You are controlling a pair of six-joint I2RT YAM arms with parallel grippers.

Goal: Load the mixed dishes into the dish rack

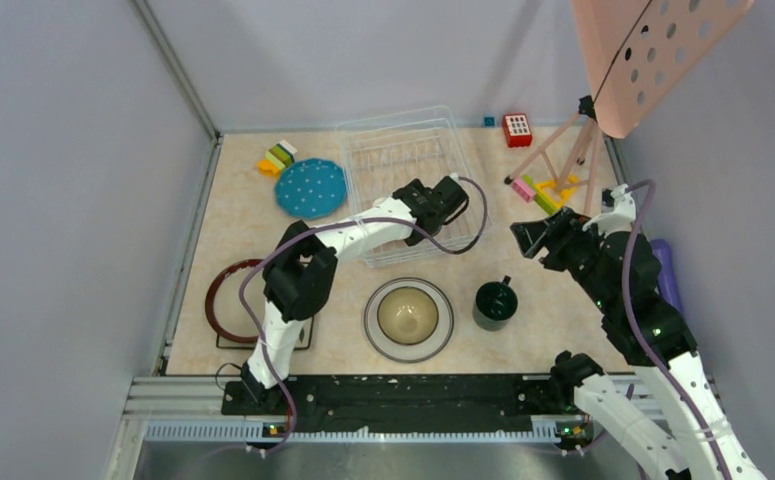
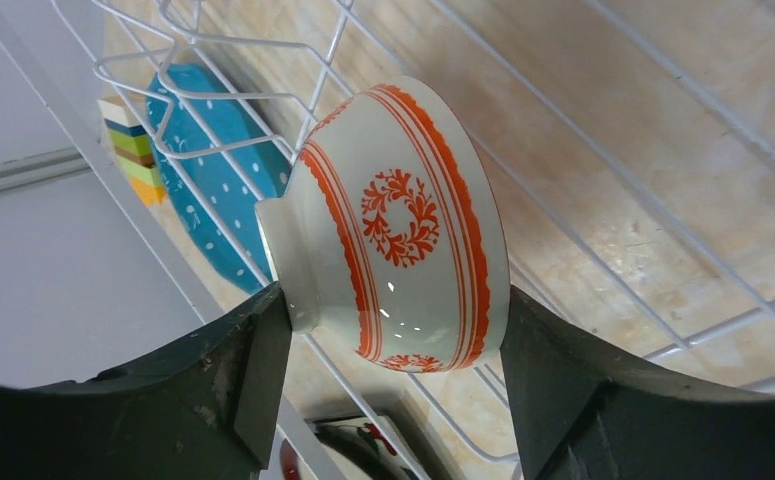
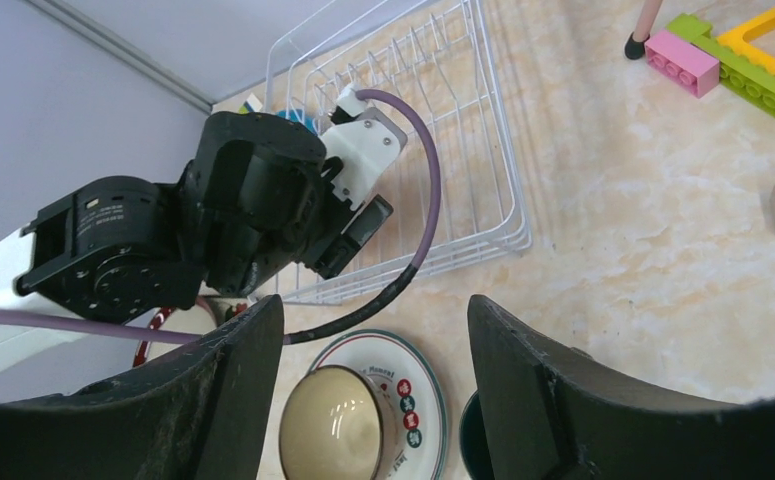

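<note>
Bowl [image 2: 403, 230], orange-banded white ceramic, clamped in my left gripper [image 2: 393, 335] over white wire rack [image 1: 383, 150]; right gripper [image 3: 371, 320], three o'clock, wide, empty.

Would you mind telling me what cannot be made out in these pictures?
Orange-white bowl: hidden in the top view under the left arm.
Dark green mug: contents too dark in the top view; cut off by the bottom edge in the right wrist view.
Pink board: cut off by the top view's upper edge.

Pink perforated board [image 1: 663, 50], tripod [image 1: 566, 150], toy blocks [image 1: 276, 158]
</note>
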